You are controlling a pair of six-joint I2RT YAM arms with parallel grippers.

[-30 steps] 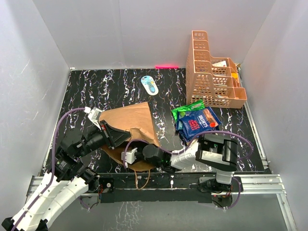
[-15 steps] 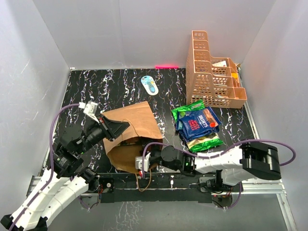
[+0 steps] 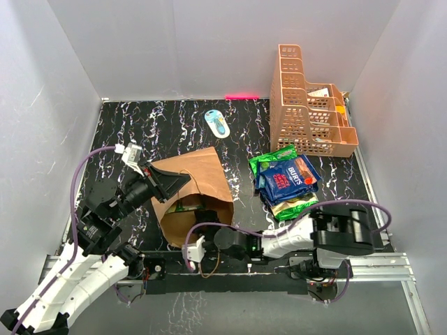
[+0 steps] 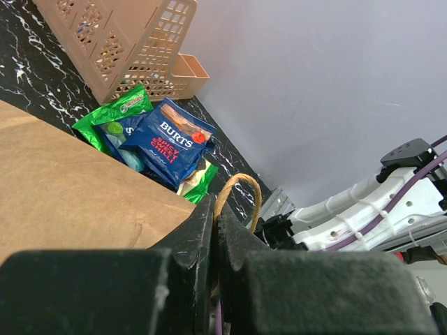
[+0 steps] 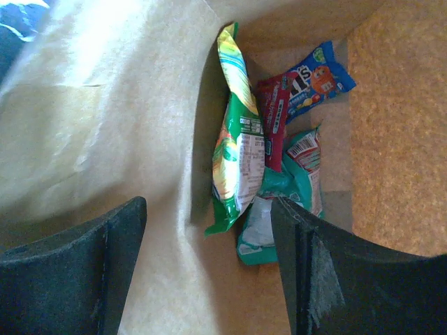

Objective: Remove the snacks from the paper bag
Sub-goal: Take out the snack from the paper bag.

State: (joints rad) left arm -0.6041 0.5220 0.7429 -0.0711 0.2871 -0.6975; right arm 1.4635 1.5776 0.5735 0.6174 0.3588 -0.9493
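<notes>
Black marbled worktop (image 3: 140,125), grey walls on three sides.

Right end effector (image 5: 209,216): jaws wide and empty, aimed into the mouth of the paper bag (image 3: 199,178), short of the contents.

Left end effector (image 4: 215,216): jaws pinched tight on the bag's twisted handle (image 4: 237,188), holding the mouth up.

Inside, at the bag's far end, four packets overlap: green packet (image 5: 234,139), red packet (image 5: 274,115), blue packet (image 5: 318,77) and teal packet (image 5: 297,185).

Outside, a pile of snacks (image 3: 288,180) lies at 3 o'clock of the bag. An orange basket (image 3: 307,105) stands at 1 o'clock.

Assessment: extraction looks partly done, and the step in hand is the reach-in. The next move calls for going deeper and closing on the green packet's near edge without catching the paper wall.
</notes>
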